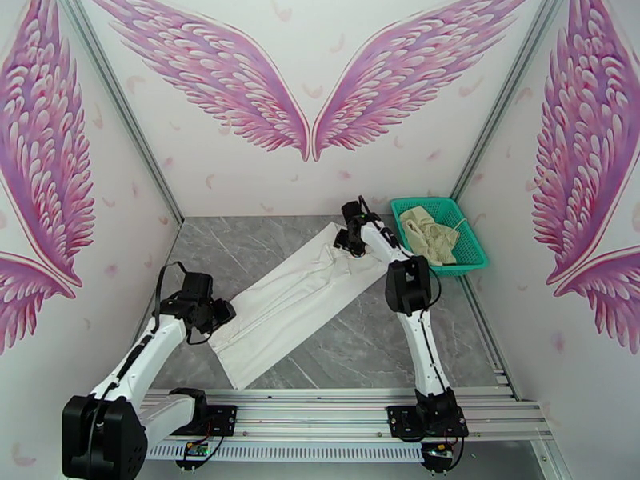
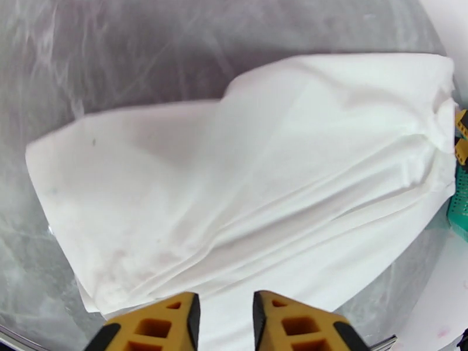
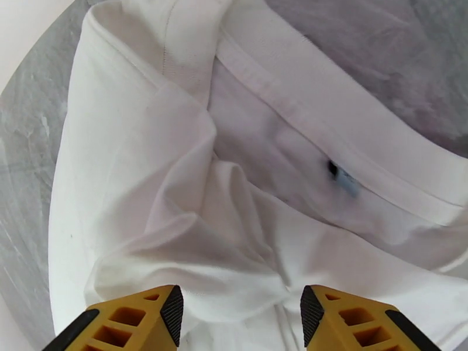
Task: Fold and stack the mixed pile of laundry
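The white shirt [image 1: 296, 302] of the laundry pile lies folded into a long strip, running diagonally across the grey table [image 1: 376, 338]. My left gripper [image 1: 214, 320] is at its near-left end; in the left wrist view the gripper [image 2: 225, 320] stands narrowly open with the shirt [image 2: 263, 171] showing in the gap. My right gripper [image 1: 350, 240] is at the far-right end. There, in the right wrist view, the gripper [image 3: 240, 317] stands wide open over bunched cloth beside the collar of the shirt [image 3: 175, 200], near a small blue-grey mark [image 3: 342, 179]. A cream-beige garment [image 1: 430, 232] lies in the basket.
The teal mesh basket [image 1: 472, 234] stands at the table's far-right corner, right beside my right arm, and its edge [image 2: 459, 200] shows in the left wrist view. Walls close in the table on three sides. A metal rail [image 1: 344, 410] carries the arm bases along the near edge.
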Controlling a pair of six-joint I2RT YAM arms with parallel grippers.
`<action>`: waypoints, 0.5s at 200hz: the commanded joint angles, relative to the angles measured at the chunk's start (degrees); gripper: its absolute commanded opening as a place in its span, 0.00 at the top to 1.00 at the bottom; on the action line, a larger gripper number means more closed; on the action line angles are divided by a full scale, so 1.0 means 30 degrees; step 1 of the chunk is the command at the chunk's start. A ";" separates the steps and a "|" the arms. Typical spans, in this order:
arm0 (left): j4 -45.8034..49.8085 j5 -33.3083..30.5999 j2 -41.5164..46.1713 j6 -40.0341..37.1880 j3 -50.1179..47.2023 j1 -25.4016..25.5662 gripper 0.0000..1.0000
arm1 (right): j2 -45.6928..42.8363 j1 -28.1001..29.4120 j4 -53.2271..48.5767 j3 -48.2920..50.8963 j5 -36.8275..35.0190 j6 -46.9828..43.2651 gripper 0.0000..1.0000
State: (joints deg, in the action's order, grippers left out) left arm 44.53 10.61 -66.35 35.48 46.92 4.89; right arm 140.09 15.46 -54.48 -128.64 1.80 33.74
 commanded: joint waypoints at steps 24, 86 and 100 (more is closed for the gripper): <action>0.0450 -0.2017 -0.5901 -0.4332 0.3275 -0.0130 0.77 | -0.7821 0.0160 0.2351 0.8664 0.0419 0.0562 0.42; -0.1102 -0.2131 -0.9790 -0.4614 0.2869 -0.0134 0.85 | -0.7870 0.0472 0.5241 1.4478 0.0330 0.1567 0.63; -0.1427 -0.2019 -0.9876 -0.4381 0.2114 -0.0077 0.86 | -0.6819 0.0492 0.5100 1.3677 0.0003 0.1473 0.67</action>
State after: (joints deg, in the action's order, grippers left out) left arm 42.02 5.02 -95.02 22.76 56.23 4.56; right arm 115.46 16.91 -42.17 -86.00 3.22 37.47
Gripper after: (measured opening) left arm 0.149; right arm 0.357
